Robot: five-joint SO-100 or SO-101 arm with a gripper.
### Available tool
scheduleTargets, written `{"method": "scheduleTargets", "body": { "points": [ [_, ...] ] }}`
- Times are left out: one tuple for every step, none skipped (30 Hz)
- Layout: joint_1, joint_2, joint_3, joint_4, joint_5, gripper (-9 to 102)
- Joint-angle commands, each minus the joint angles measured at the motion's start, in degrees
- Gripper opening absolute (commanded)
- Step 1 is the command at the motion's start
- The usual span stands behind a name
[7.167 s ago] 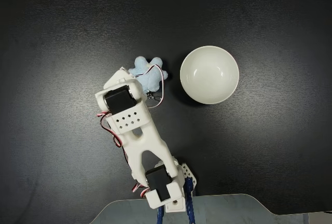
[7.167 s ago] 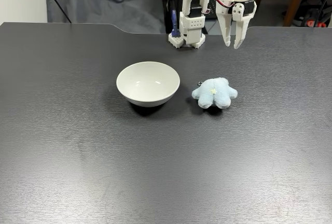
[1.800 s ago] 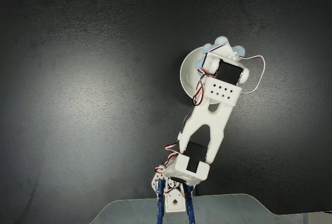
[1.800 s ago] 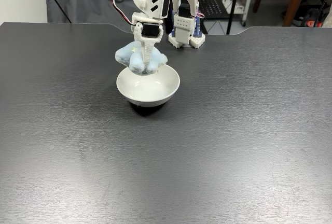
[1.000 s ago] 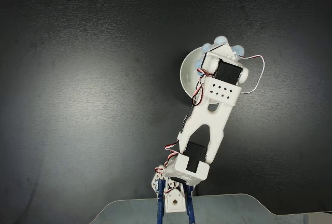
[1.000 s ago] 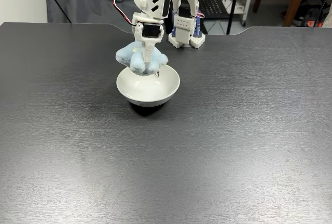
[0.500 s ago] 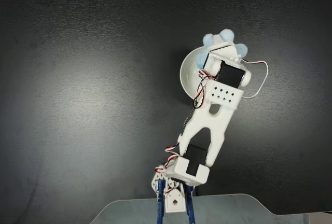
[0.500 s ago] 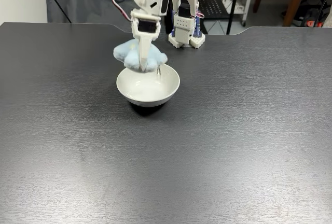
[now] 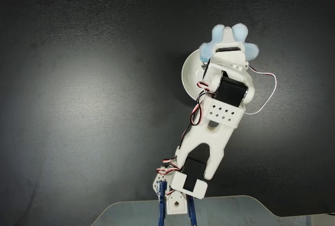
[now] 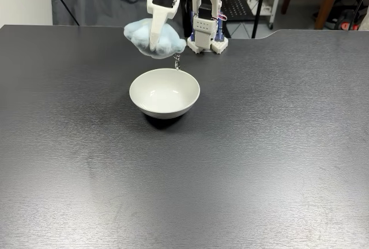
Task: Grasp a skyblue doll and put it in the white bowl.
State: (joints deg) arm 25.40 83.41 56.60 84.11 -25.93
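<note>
Above the far rim of the bowl (image 10: pixel 164 92), the hand (image 10: pixel 154 46) hangs closed on the doll (image 10: pixel 154 38), its fingers pinching the plush through the middle so the lobes bulge out on either side. The keychain clasp (image 10: pixel 177 61) dangles free below the doll, just over the bowl's rim at the back. In the top-down fixed view the doll (image 9: pixel 229 40) pokes out past the hand's tip, over and beyond the bowl's (image 9: pixel 191 74) far edge rather than over its centre. The bowl itself sits empty on the dark bench (image 10: pixel 259 145).

The step in hand is the carry and placement: the doll is lifted but not yet dropped. As I judge it, the next move calls for drawing the hand back toward the arm's base until the doll is over the bowl's middle, lowering it, then opening the fingers. Released here, it could catch the rim and tumble onto the bench.
</note>
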Motion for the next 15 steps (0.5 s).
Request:
{"method": "scheduleTargets", "body": {
  "points": [
    [0.4, 5.8, -4.7, 0.0, 0.6, 35],
    [0.4, 5.7, -4.5, 0.0, 0.5, 35],
    [0.4, 5.7, -4.3, 0.0, 0.4, 35],
    [0.4, 5.7, -4.0, 0.0, -0.2, 35],
    [0.4, 5.6, -3.9, 0.1, -0.3, 35],
    [0.4, 5.6, -3.9, 0.1, -0.3, 35],
    [0.4, 5.6, -3.9, 0.1, -0.3, 35],
    [0.4, 5.5, -3.8, 0.1, -0.3, 35],
    [0.4, 5.5, -3.7, 0.2, -0.4, 35],
    [0.4, 5.4, -3.7, 0.2, -0.4, 35],
    [0.4, 5.4, -3.6, 0.4, -0.4, 35],
    [0.4, 5.4, -3.6, 0.7, -0.4, 35],
    [0.4, 5.1, -3.6, 1.3, -0.4, 35],
    [0.4, 4.2, -3.6, 2.0, -0.5, 35],
    [0.4, 3.2, -3.7, 3.0, -0.5, 35]
  ]
}}
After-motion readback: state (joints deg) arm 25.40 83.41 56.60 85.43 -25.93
